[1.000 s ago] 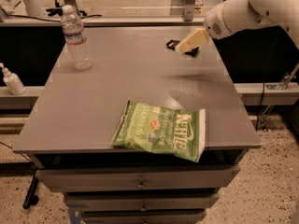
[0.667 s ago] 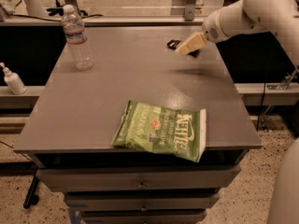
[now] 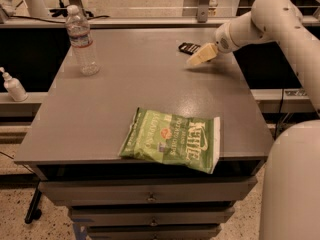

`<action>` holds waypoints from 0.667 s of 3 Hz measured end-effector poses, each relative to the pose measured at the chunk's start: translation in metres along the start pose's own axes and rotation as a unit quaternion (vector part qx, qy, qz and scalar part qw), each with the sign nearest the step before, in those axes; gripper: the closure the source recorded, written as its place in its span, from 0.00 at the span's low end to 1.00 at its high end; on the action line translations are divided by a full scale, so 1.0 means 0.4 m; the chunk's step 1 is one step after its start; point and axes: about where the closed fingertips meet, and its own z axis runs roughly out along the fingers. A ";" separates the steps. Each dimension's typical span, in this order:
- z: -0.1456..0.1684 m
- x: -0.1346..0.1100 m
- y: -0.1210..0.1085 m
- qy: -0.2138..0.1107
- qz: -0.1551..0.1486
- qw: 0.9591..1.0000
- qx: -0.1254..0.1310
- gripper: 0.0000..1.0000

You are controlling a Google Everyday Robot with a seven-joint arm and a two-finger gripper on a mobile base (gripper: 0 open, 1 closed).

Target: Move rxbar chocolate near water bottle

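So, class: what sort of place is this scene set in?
Probably a robotics lab or workshop: a grey drawer cabinet serves as worktop, a robot arm's gripper reaches near the rxbar chocolate, with a water bottle staged.

One gripper (image 3: 194, 60), two bottles, one bar, one bag.

Task items on counter (image 3: 150, 84), far edge

Rxbar chocolate (image 3: 188, 48): small black flat wrapper, lying far right, partly hidden by end effector (image 3: 199, 57) just beside it. Water bottle (image 3: 81, 40): clear, ribbed, white-capped, upright, far left, well apart.
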 end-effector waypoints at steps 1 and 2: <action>0.033 0.019 -0.012 0.004 0.008 1.000 -0.007 0.26; 0.041 0.024 -0.019 0.006 0.011 1.000 -0.007 0.49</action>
